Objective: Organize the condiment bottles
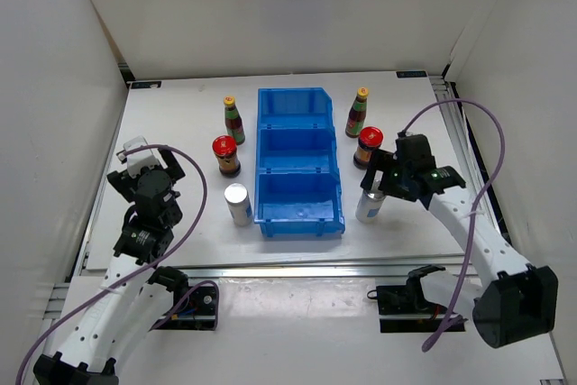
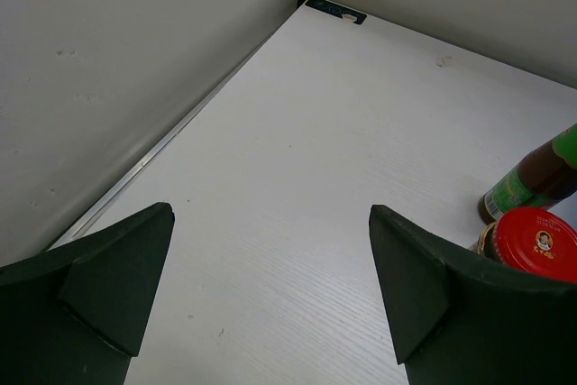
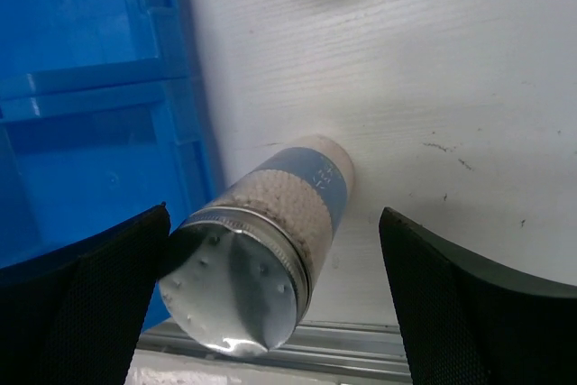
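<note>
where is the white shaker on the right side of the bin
In the top view the white silver-topped cylinder stands just right of the blue bin's nearest compartment, nearer the arms than a red-lidded jar, with the open right tool over it.

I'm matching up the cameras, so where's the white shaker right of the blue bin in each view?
Top view: white shaker right of centre, beside the nearest compartment of the blue bin.
Left wrist: not in it.
Right wrist: low centre.
Shared landmark: the blue bin, left of it in both.
</note>
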`<state>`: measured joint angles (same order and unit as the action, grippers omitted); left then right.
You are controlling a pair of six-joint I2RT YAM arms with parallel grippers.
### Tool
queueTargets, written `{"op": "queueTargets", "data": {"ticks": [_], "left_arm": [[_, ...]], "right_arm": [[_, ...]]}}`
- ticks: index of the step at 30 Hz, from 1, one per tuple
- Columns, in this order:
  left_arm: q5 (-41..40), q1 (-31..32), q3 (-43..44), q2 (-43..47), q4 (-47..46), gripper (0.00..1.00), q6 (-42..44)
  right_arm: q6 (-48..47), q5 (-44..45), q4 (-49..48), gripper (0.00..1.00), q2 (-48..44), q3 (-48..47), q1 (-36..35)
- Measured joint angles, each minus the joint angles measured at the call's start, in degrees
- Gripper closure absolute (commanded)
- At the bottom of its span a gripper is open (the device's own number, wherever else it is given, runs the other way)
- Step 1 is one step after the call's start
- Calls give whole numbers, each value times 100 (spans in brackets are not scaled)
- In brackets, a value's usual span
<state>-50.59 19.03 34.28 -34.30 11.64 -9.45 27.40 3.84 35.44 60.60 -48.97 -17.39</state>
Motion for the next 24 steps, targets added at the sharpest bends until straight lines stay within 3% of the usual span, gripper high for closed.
{"op": "queueTargets", "data": {"ticks": [5, 18, 24], "left_arm": [[-9, 0, -2, 0, -7, 0, 0], [-52, 0, -2, 0, -7, 0, 0], [-105, 0, -2, 0, -9, 0, 31]], "right_arm": [[-46, -55, 72, 1, 549, -11, -225], [28, 396, 216, 1, 737, -11, -636], [44, 579, 258, 26, 752, -15, -675]]}}
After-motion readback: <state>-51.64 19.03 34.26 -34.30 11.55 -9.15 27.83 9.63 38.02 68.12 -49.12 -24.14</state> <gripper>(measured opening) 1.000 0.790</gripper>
